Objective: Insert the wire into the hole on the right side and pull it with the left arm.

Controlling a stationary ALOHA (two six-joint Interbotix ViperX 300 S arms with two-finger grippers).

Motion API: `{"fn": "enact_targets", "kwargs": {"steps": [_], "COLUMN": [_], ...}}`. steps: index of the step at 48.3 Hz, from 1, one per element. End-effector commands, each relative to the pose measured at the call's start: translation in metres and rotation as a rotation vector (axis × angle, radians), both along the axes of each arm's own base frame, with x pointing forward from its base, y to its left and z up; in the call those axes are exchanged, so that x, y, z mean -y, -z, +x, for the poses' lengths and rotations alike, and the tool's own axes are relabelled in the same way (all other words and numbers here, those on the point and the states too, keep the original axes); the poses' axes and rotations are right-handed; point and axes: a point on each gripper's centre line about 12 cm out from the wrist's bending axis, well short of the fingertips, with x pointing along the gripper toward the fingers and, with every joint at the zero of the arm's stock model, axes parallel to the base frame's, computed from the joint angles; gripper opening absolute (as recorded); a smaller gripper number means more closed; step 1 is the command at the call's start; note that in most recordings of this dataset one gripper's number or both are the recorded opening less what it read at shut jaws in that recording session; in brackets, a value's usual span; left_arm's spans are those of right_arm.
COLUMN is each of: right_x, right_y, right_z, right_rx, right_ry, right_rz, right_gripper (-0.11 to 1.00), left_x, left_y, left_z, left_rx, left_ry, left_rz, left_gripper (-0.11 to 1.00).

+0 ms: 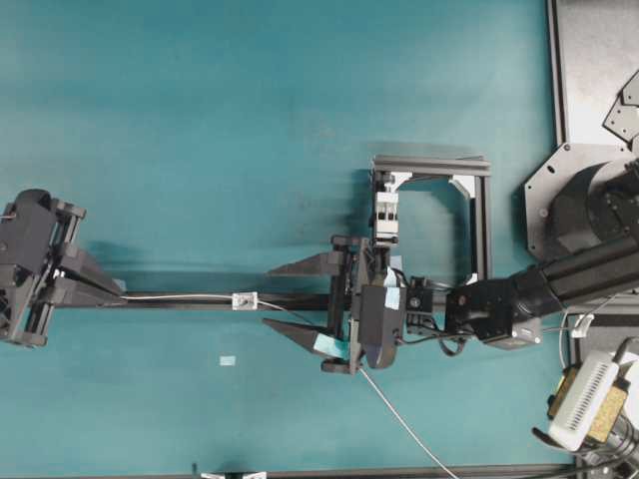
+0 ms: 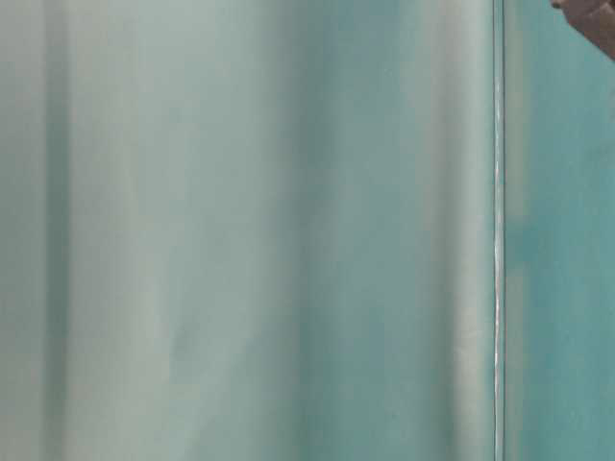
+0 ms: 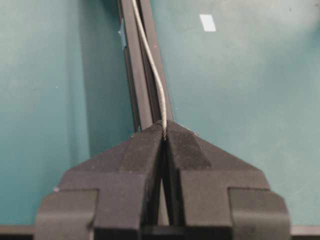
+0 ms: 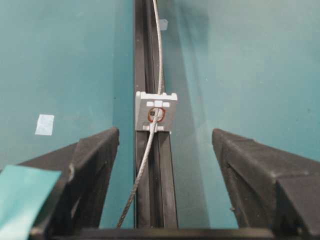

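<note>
The left claw (image 3: 164, 131) is pinching the wire (image 3: 152, 70) between its two matte black, wedge-shaped fingers (image 3: 137, 152), which are meeting at a blunt point with only a hairline seam showing between them. In the left wrist view the wire is emerging right at that tip as a thin, pale grey, finely twisted strand, curving gently away over a long black slotted rail (image 3: 134, 75).

In the overhead view the left claw (image 1: 118, 292) is sitting at the left end of that rail (image 1: 290, 301), and the wire (image 1: 180, 296) is running nearly straight from it to a tiny silvery-white square block (image 1: 244, 300) mounted on the rail. The right wrist view is showing the block's face (image 4: 156, 111), with small square recesses and a dark hole (image 4: 151, 114) ringed in red; the wire (image 4: 142, 167) is passing into that hole and continuing out beyond the block along the rail.

The right claw (image 1: 300, 299) is standing spread wide, its rough black fingers (image 4: 250, 160) flanking the rail on either side without touching the wire; a pale-blue tape patch (image 4: 22, 192) is covering part of one finger. Behind it the wire is trailing slack across the smooth teal table (image 1: 250, 120) toward the lower edge. A small pale tape scrap (image 1: 229, 360) is lying on the table below the block.

The table-level view is showing mostly blurred teal.
</note>
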Motion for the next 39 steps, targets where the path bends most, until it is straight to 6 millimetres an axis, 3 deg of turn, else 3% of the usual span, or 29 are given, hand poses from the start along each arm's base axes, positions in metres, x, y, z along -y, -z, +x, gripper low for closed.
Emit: {"fn": "enact_targets", "kwargs": {"steps": [1, 6, 10, 20, 22, 39], "right_x": [-0.003, -0.003, -0.002, -0.002, -0.003, 0.000], "right_y": [-0.017, -0.017, -0.017, -0.016, -0.016, -0.025], "right_z": [0.005, 0.005, 0.005, 0.004, 0.004, 0.001], "right_rx": [0.049, 0.050, 0.048, 0.045, 0.045, 0.062], "right_ry": [0.000, 0.000, 0.000, 0.000, -0.001, -0.001], "right_rz": [0.025, 0.025, 0.024, 0.022, 0.022, 0.026], "right_gripper": [0.83, 0.83, 0.83, 0.83, 0.83, 0.83], "left_x": [0.000, 0.000, 0.000, -0.001, -0.001, -0.008], "left_y": [-0.010, -0.013, -0.014, -0.014, -0.014, -0.024], "left_z": [0.005, 0.004, 0.004, 0.001, 0.001, 0.002], "left_rx": [0.034, 0.042, 0.045, 0.024, 0.020, 0.052], "left_ry": [-0.009, -0.011, -0.010, -0.009, -0.009, -0.027], "left_rz": [-0.020, -0.026, -0.027, -0.021, -0.020, -0.019], "left_gripper": [-0.08, 0.01, 0.16, 0.75, 0.83, 0.84]}}
